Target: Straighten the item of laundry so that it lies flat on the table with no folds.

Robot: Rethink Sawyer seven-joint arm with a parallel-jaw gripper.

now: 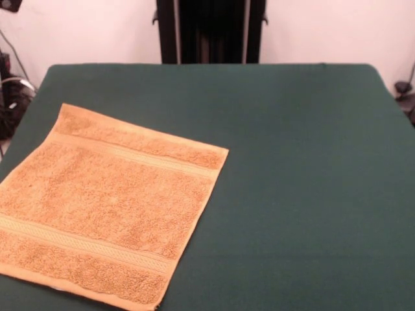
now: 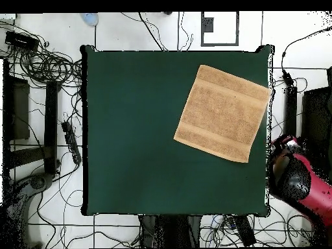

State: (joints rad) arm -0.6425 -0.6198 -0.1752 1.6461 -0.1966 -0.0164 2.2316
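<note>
The orange-tan towel lies spread out flat on the dark green table, at the near left in the front view. It is turned a little against the table's edges, and both woven bands show with no fold visible. In the overhead view the towel lies at the table's upper right, with one corner at the right edge. No gripper shows in the front view. The gripper and part of the red and black arm show, off the table's right side in the overhead view.
The robot's black pedestal stands behind the table's far edge. Cables and gear lie on the floor around the table. The rest of the green cloth is bare.
</note>
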